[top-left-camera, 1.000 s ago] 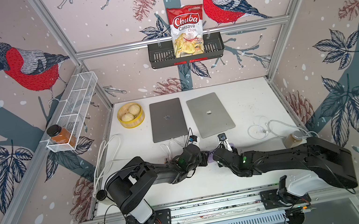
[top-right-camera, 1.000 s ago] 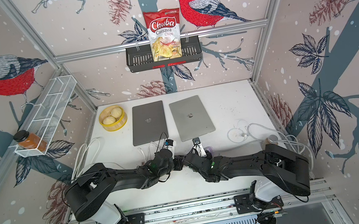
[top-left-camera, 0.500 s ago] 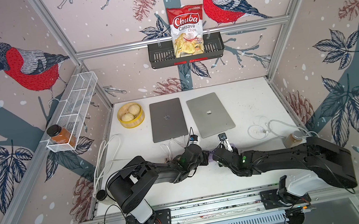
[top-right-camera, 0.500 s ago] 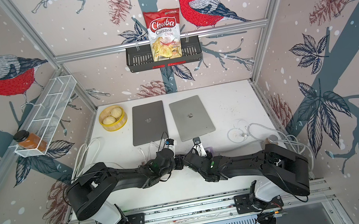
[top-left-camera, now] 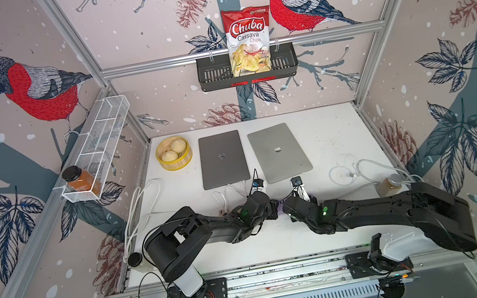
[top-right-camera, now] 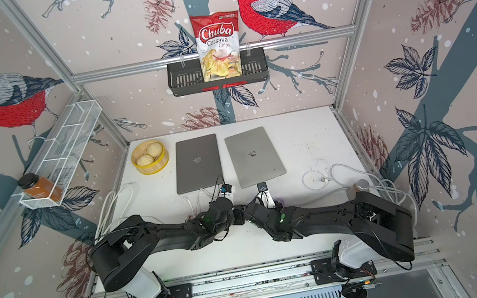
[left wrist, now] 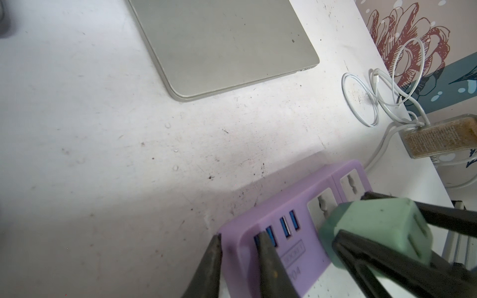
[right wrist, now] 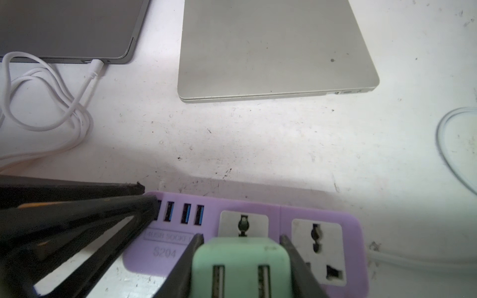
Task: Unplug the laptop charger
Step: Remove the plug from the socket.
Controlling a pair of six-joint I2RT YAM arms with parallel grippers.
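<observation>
1. Right wrist view: right end effector (right wrist: 240, 237) closed on the green charger (right wrist: 240, 268), at the socket beside the USB ports of the purple power strip (right wrist: 284, 214); pins hidden.
2. Left wrist view: left end effector (left wrist: 238, 236) pinching the strip's USB end, strip flat on the surface (left wrist: 103, 154).
3. Both top views: wrists meeting over the strip, charger hidden.
4. Right wrist view alone: white cable (right wrist: 95, 66) plugged into the dark laptop (right wrist: 64, 25).

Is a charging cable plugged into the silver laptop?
No, the white cable plugs into the dark laptop; the silver laptop has none at its near edge.
</observation>
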